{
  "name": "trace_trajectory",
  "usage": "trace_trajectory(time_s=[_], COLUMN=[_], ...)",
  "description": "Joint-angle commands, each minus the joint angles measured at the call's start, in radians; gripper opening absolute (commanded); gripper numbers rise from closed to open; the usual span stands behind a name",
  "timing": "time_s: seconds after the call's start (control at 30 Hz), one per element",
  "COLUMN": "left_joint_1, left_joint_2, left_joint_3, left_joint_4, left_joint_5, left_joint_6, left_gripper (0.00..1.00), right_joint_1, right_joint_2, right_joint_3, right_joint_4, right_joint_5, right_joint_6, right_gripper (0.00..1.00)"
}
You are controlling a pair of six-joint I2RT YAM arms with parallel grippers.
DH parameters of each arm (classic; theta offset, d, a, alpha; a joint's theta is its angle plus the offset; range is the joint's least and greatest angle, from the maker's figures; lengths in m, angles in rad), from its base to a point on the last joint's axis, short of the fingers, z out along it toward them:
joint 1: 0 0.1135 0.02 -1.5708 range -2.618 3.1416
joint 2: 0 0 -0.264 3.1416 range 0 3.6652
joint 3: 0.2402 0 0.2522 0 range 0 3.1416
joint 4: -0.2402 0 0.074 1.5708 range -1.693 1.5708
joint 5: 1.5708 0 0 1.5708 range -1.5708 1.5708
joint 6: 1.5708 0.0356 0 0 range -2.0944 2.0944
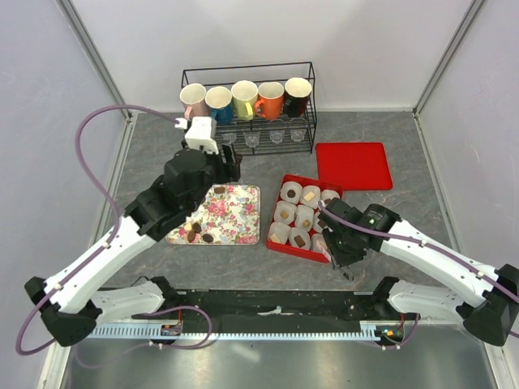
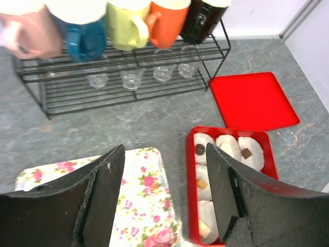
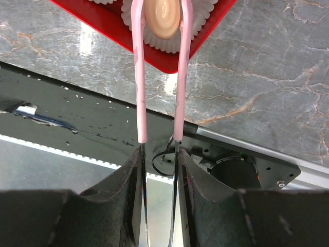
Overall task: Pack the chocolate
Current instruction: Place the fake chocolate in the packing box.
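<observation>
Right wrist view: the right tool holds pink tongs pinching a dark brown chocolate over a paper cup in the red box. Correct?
No: the chocolate in the pink tongs is cream-coloured, not dark brown, as the right wrist view shows. The right tool, paper cup and red box are as stated.

**Left jaws wide, right jaws clamped on tongs**

The left arm stretches forward from its base with the elbow bent. The left gripper (image 1: pixel 227 166) hangs high near the far right corner of the floral tray, its jaws wide apart and empty. The right arm folds in low. The right gripper (image 1: pixel 346 258) sits at the box's near right corner, jaws closed on pink tongs (image 3: pixel 138 77) that pinch a cream chocolate (image 3: pixel 162 18).
</observation>
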Motion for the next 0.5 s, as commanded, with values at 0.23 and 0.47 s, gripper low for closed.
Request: trace_trajectory(time_s=[0.23,0.47], left_joint_1=[-0.001,0.001], left_joint_2=[-0.262,-0.316], left_joint_3=[-0.085,-0.148], left_joint_4=[-0.009,0.054], left_joint_5=[-0.231,-0.271], left_joint_6=[0.170,0.218], left_gripper=[0.72,0.72], right_joint_1=[-0.007,-0.007], right_joint_2=[0.085,0.110], right_joint_3=[0.099,0.118], right_joint_4=[-0.078,-0.104], right_joint_5=[0.073,0.070], right_joint_6=[0.005,0.008], right_gripper=[0.07,0.15])
